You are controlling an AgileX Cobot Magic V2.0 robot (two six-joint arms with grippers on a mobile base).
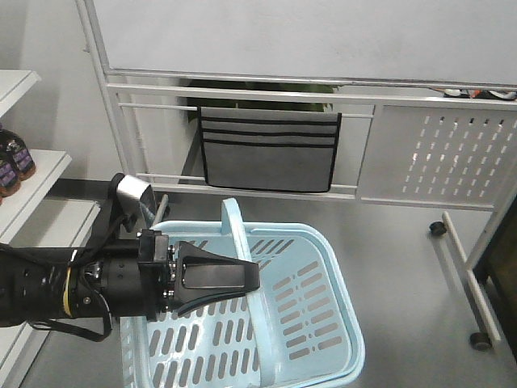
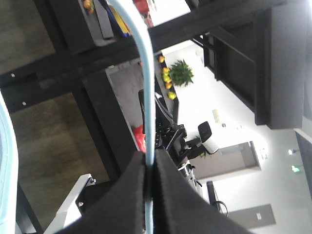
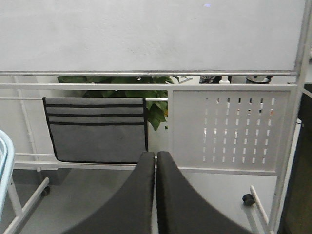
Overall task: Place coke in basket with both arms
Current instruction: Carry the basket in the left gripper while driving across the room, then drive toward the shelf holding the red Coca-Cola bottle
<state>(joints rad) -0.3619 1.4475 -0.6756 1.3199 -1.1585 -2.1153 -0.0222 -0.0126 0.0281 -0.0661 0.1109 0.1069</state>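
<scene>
The light-blue basket [image 1: 307, 315] fills the lower middle of the front view, and what shows of its inside holds nothing. My left gripper [image 1: 255, 277] reaches in from the left and is shut on the basket's hoop handle [image 1: 239, 234]. In the left wrist view the thin blue handle [image 2: 147, 87] runs straight between the closed jaws of the left gripper [image 2: 150, 162]. My right gripper [image 3: 155, 155] is shut with nothing between its fingers, facing the white frame. A sliver of the basket rim [image 3: 4, 156] shows at its far left. The coke is out of view.
A wheeled white board frame [image 1: 323, 93] stands behind the basket, with a grey fabric pocket organiser [image 1: 271, 153] and a perforated panel [image 1: 452, 158]. White shelves [image 1: 36, 174] at the left carry dark bottles [image 1: 16, 153]. A caster [image 1: 437, 228] sits at the right.
</scene>
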